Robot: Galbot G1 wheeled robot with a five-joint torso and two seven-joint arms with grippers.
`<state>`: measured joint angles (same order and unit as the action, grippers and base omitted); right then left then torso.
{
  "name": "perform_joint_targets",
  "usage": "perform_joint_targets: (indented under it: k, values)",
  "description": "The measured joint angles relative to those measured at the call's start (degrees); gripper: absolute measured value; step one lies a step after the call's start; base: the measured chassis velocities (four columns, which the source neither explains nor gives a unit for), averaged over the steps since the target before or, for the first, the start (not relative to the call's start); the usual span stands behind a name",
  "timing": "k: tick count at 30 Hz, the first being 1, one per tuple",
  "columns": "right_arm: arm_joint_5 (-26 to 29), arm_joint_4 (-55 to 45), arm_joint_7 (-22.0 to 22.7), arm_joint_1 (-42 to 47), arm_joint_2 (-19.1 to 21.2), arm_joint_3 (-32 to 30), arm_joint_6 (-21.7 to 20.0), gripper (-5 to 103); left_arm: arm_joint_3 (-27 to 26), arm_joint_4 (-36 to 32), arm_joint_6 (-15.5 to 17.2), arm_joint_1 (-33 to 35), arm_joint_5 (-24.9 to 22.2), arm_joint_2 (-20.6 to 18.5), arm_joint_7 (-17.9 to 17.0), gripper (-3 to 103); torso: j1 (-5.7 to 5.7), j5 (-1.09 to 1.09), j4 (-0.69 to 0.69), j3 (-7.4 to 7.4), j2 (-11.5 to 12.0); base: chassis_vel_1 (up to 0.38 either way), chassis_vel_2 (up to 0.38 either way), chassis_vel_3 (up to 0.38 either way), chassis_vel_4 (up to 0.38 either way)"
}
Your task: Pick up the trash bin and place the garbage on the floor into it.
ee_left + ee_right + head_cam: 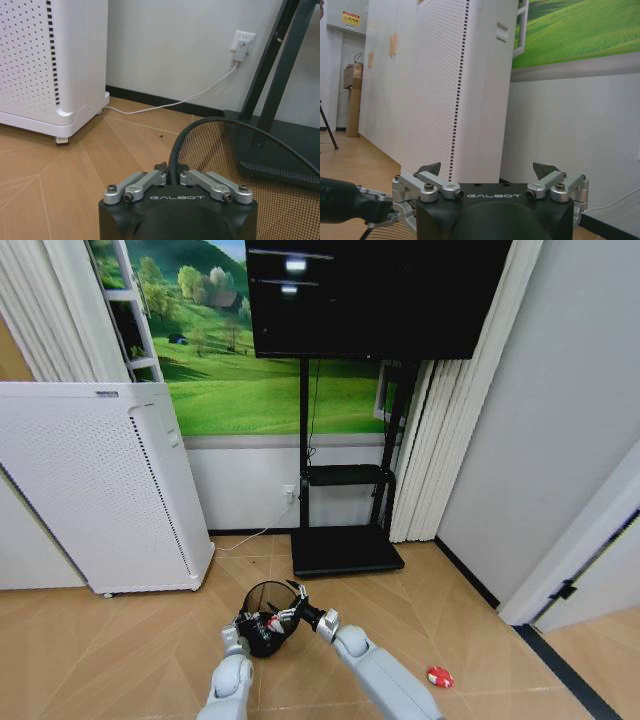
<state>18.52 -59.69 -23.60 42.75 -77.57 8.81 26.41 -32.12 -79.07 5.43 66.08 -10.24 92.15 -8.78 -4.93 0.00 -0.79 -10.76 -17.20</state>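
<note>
- Trash bin (268,615): black wire mesh, in front of the robot over the herringbone floor (120,660), just ahead of the TV stand base (345,552).
- Left end effector (172,176): fingers pinched narrow on the bin rim, holding it.
- Right end effector (490,172): spread wide, holding nothing, hovering over the bin mouth; red-and-white item visible inside the bin below it.
- Red-and-white wrapper (439,677) lies on the floor, well to the robot's right of the bin.
- White perforated appliance (100,490) stands off to the left.
- Step, my read: bin in hand, mid-collection.
- Next move needs the right arm over the wrapper, bin kept upright.
</note>
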Motion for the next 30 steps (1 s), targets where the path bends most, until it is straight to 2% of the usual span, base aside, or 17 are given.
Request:
perform_joint_targets:
  k: [4,6,10,12,13,15,16,17,18,25,30]
  values:
    - [-0.4,1.7,0.5,-0.5,0.0,-1.5,0.2,100,-0.1,-0.9,0.2,0.5,-0.1,0.0,0.0,6,0.00,0.01,0.00,0.00,0.0,0.000,0.000,0.000,0.000]
    - [-2.7,5.0,1.4,-0.9,0.0,-5.0,0.8,100,-0.1,-2.5,0.7,1.5,-0.3,0.0,-0.2,6,0.00,0.03,0.02,0.00,0.0,0.000,0.000,0.000,0.000]
    - [-3.7,7.8,3.3,-0.9,1.0,-7.8,0.8,100,0.0,-3.6,0.8,2.7,-0.4,-0.3,-0.2,6,0.00,-0.01,-0.02,0.00,0.0,0.000,0.000,0.000,0.000]
    - [-4.1,8.9,6.1,-0.8,2.2,-9.0,-0.6,100,-0.5,-4.9,0.8,4.1,-0.6,-1.0,-0.3,6,0.00,0.00,-0.02,0.00,0.0,0.000,0.000,0.000,0.000]
    - [-4.1,8.9,6.1,-0.8,2.2,-9.0,-0.6,100,-0.5,-4.9,0.8,4.1,-0.6,-1.0,-0.3,6,0.00,0.00,-0.02,0.00,0.0,0.000,0.000,0.000,0.000]
    - [-6.3,10.8,12.5,-0.9,3.2,-9.9,-2.8,100,-1.3,-7.8,0.8,7.1,-1.6,-1.7,-0.5,6,0.00,0.02,-0.01,0.00,0.0,0.000,0.000,0.000,0.000]
    - [-6.3,10.8,12.5,-0.9,3.2,-9.9,-2.8,100,-1.3,-7.8,0.8,7.1,-1.6,-1.7,-0.5,6,0.00,0.02,-0.01,0.00,0.0,0.000,0.000,0.000,0.000]
    - [-7.3,12.1,16.1,-1.1,3.5,-10.1,-3.7,100,-1.6,-9.2,0.8,8.8,-2.1,-2.0,-0.6,6,0.00,0.00,0.00,0.01,0.0,0.000,0.000,0.000,0.000]
    - [-7.9,13.7,17.9,-1.5,3.8,-10.2,-4.0,100,-1.8,-10.3,0.8,10.3,-2.6,-2.2,-0.6,6,0.00,0.01,0.01,0.01,0.0,0.000,0.000,0.000,0.000]
    - [-9.2,24.7,22.4,-2.7,5.6,-10.7,-6.4,100,-3.3,-16.7,0.6,18.3,-5.9,-3.4,-0.2,6,0.00,0.01,-0.01,0.01,0.0,0.000,0.000,0.000,0.000]
    - [-10.9,28.8,23.4,-1.8,6.2,-12.0,-8.2,100,-4.0,-19.1,0.4,20.8,-8.1,-4.3,0.1,6,0.01,0.01,0.01,0.01,0.0,0.000,0.000,0.000,0.000]
